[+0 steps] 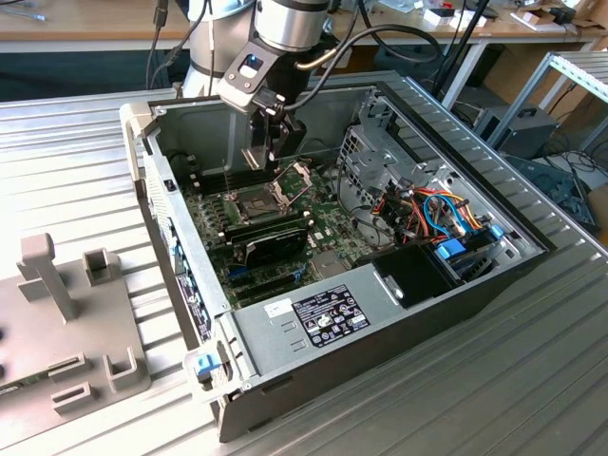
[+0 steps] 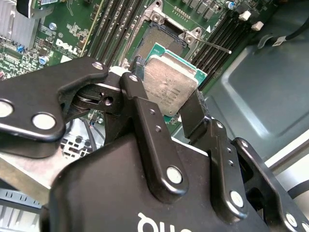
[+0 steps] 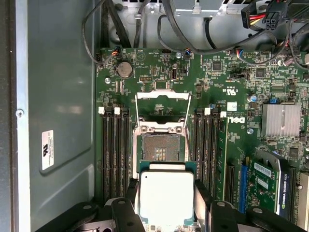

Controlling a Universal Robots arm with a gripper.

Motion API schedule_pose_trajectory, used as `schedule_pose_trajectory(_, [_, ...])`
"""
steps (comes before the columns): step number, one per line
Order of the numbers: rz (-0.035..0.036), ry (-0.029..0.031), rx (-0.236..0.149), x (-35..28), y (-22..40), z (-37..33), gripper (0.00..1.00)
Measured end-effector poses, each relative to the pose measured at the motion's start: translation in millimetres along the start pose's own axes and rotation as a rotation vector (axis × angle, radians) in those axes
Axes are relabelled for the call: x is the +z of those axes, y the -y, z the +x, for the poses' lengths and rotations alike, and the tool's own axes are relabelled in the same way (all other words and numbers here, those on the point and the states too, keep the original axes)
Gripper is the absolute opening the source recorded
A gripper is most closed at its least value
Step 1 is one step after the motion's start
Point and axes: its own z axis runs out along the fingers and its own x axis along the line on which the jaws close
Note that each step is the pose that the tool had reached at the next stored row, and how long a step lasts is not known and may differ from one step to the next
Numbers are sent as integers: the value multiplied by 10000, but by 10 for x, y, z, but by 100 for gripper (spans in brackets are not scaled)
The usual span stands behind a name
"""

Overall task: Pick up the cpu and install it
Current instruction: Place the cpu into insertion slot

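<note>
claw: gripper clamped on the cpu, a finger on each of two opposite edges
cpu spot: up in the air over the motherboard, metal top showing, not seated yet
key gap: open socket just past the chip's free edge, sides looking roughly parallel, hinged frame flipped up

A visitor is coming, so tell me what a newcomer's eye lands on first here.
The gripper shut on the silver-topped cpu stands out first, held above the motherboard inside the open computer case. Close by sits the empty socket, its metal frame swung open.
</note>
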Motion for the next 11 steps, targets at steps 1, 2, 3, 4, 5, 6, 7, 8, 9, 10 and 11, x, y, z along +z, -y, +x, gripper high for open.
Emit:
schedule_pose_trajectory(1, [-2,-1,0,12,0,0,55])
schedule_pose_trajectory(2, [-4,-1,0,20,0,0,55])
schedule_pose_trajectory(3, [-6,-2,0,28,-1,0,55])
schedule_pose_trajectory(4, [-7,-2,0,33,-1,0,55])
schedule_pose_trajectory(5, [-8,-1,0,41,-1,0,55])
schedule_pose_trajectory(6, [-9,-1,0,45,-1,0,55])
schedule_pose_trajectory(7, [-7,1,0,48,-1,0,55])
schedule_pose_trajectory(8, [-7,3,0,49,-1,-1,55])
schedule_pose_trajectory(9, [-7,2,0,49,-1,0,55])
schedule_pose_trajectory(10, [-8,0,0,50,-1,0,55])
schedule_pose_trajectory(11, [-8,0,0,50,-1,0,55])
